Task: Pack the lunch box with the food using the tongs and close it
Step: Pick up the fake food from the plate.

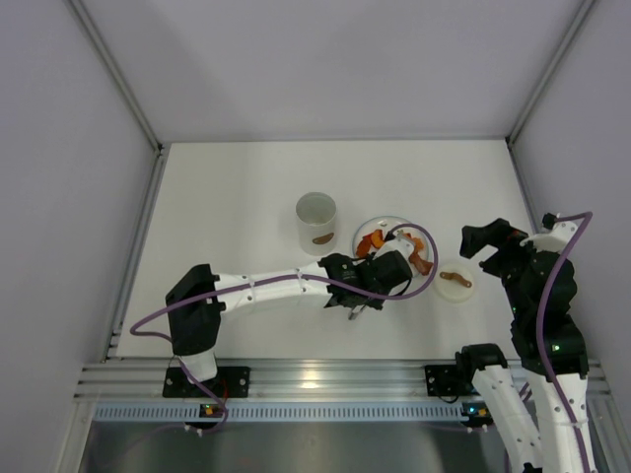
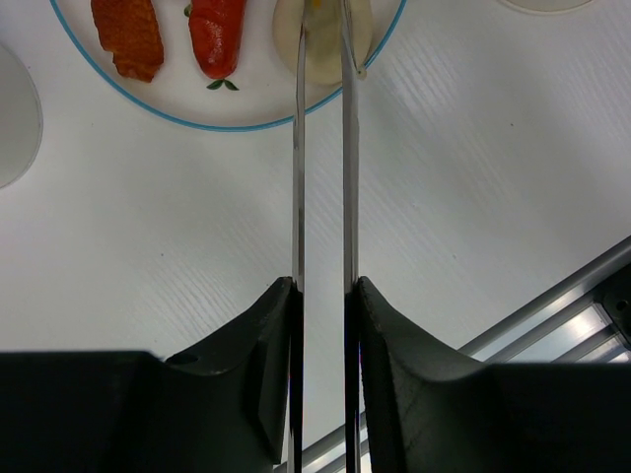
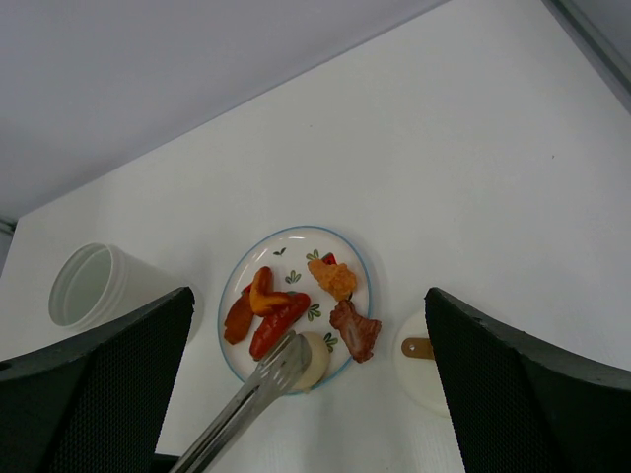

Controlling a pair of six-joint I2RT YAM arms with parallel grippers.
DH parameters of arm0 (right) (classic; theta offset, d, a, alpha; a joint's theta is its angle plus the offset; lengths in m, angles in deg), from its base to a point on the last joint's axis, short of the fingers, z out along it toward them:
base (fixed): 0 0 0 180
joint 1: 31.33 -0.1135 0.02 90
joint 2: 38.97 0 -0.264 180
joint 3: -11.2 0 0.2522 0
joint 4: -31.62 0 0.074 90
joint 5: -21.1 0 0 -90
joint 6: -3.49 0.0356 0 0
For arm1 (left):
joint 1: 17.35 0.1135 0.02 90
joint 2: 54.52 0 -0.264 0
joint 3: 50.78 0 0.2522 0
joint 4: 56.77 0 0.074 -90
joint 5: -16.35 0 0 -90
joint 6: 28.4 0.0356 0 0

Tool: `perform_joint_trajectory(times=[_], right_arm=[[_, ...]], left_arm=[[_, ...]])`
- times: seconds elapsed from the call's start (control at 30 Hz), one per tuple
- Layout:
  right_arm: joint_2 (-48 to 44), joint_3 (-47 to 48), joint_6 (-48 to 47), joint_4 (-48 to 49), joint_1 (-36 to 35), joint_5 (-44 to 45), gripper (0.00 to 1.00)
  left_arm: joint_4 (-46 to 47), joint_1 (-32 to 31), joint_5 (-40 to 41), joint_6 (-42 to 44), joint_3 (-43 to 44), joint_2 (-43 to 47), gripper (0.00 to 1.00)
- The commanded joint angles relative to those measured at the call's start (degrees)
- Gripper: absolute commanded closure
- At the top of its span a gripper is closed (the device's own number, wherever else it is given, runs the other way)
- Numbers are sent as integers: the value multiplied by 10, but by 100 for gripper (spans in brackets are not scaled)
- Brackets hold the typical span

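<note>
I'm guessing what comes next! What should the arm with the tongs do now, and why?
Probably lift a little: the left gripper squeezes the tongs, whose tips are at the pale round piece on the plate; the lunch box stands open nearby.

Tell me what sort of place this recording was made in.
Probably a robot lab test cell, not a kitchen: plain white panel walls enclose a white table, with a slotted aluminium rail along its near edge.

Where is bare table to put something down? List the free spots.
Free: the far strip of table beyond the cup and plate; the stretch left of the cup. Crowded: cup, plate and lid in a row, tongs over the plate.
</note>
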Motion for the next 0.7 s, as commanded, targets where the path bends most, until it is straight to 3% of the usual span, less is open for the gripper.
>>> perform_joint_trajectory(times=[0.0,0.13,0.67], right_arm=[[2,12,-7,-11,8,-1,1],[3,14,-8,-10,8,-1,1],[6,18,-6,-11,8,2,1]], left_arm=[[9,-2,2,-1,5,22,79],[1,-2,-1,1,9,34,84],[-24,-2,-22,9,18,97,91]])
